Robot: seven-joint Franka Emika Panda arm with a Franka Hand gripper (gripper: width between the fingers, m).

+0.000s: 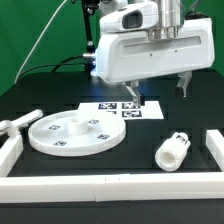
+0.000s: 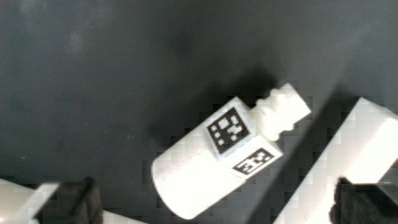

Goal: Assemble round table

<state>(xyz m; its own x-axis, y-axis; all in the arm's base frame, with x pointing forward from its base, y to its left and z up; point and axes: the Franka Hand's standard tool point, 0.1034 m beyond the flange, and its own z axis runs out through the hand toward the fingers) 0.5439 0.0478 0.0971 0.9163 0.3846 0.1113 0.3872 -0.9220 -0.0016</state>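
The tool hangs wide open and empty above the black tabletop. The round disc lies flat towards the exterior view's left, with small square tags on its face. The short leg lies on its side near the border bar and shows two black-and-white square tags. The marker board lies behind both.

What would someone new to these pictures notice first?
The large round disc, white on the black table, lies flat toward the exterior view's left. The gripper hangs above the table, jaws wide open and empty. The wrist view shows the short cylinder leg lying on its side beneath it, tags facing up.
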